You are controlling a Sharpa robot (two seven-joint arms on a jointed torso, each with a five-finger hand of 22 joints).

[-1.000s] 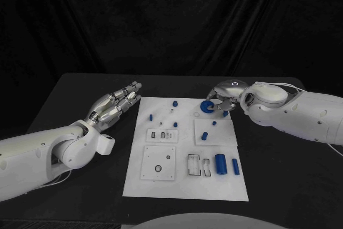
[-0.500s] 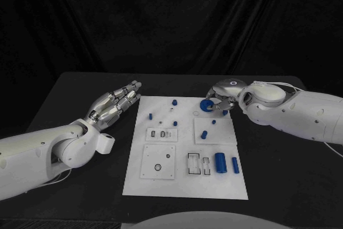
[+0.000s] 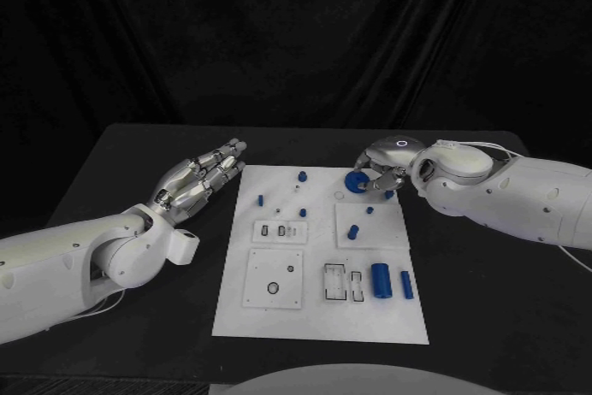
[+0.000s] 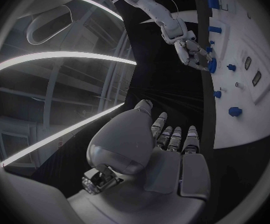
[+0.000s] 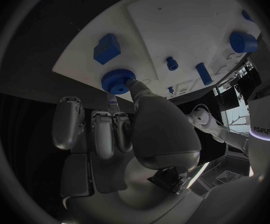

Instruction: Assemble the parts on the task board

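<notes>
Lying on the black worktop [image 3: 494, 309], the white task board [image 3: 323, 318] carries two blue cylinders [image 3: 381, 281] toward its near right corner and small blue pegs [image 3: 352, 233] further in. Beside the board's left edge the left hand [image 3: 198, 183] hovers with fingers straight and apart, holding nothing. At the far right corner the right hand [image 3: 380, 174] pinches a blue gear [image 3: 354, 183], seemingly just above the board's surface, its other fingers curled.
</notes>
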